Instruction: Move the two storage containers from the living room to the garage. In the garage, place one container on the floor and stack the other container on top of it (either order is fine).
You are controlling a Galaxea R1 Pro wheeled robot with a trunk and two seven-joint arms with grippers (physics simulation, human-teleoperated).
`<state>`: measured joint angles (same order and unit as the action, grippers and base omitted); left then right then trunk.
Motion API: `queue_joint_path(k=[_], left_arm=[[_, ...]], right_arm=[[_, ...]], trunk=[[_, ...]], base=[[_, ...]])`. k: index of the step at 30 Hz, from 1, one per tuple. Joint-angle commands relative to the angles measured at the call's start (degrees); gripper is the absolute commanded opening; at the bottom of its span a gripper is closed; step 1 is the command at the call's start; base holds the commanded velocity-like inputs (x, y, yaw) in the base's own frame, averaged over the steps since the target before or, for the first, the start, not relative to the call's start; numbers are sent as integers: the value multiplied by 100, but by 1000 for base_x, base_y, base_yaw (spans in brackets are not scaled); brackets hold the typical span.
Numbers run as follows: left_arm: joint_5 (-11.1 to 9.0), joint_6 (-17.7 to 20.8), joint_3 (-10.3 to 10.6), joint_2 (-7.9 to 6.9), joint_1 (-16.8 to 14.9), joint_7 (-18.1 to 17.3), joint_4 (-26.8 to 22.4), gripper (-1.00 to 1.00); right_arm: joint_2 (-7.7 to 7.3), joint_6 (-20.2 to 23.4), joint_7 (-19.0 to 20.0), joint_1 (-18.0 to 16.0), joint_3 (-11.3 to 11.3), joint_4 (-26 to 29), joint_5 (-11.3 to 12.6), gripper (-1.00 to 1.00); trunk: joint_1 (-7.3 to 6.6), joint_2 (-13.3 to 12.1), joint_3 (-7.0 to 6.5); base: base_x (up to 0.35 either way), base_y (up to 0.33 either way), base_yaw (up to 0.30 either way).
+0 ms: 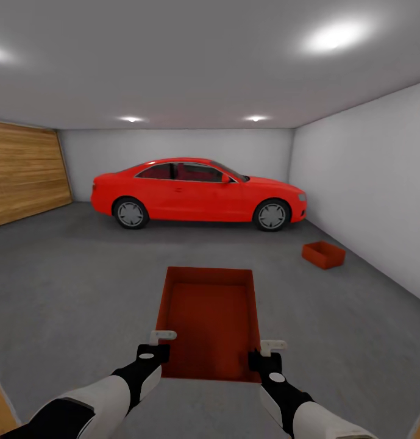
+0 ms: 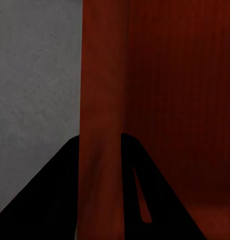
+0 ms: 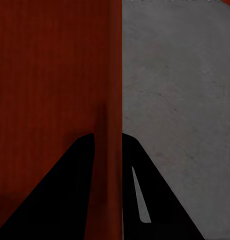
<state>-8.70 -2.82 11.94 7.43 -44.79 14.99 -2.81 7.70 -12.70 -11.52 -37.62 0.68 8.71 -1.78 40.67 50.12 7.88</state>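
Note:
I am in the garage, holding one red-orange storage container [image 1: 211, 320] in front of me above the grey concrete floor [image 1: 75, 286]. My left gripper [image 1: 159, 349] is shut on its left wall [image 2: 100, 125], one black finger [image 2: 50, 195] on each side of it. On the opposite wall [image 3: 111, 125] my right gripper [image 1: 266, 355] is shut the same way. The second storage container [image 1: 323, 254] sits on the floor ahead to the right, near the white wall.
A red car [image 1: 197, 194] is parked across the far end. A wide wood-plank door [image 1: 24, 171] covers the left wall, and a white wall [image 1: 368, 183] runs along the right. Open concrete lies between me and the car.

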Motion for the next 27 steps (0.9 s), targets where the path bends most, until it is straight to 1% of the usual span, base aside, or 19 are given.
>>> queue_joint_path(k=[1, 27], left_arm=[[-79, -25, -149, -128, -3, 135, 17, -100], [-79, -25, -151, -136, -3, 135, 17, -100]], right_arm=[[3, -30, 62, -8, -209, 139, -94, -100], [3, -29, 64, -8, -209, 138, -94, -100]], trunk=[[4, 7, 9], [4, 7, 9]], base=[[321, 0, 0], [322, 0, 0]])
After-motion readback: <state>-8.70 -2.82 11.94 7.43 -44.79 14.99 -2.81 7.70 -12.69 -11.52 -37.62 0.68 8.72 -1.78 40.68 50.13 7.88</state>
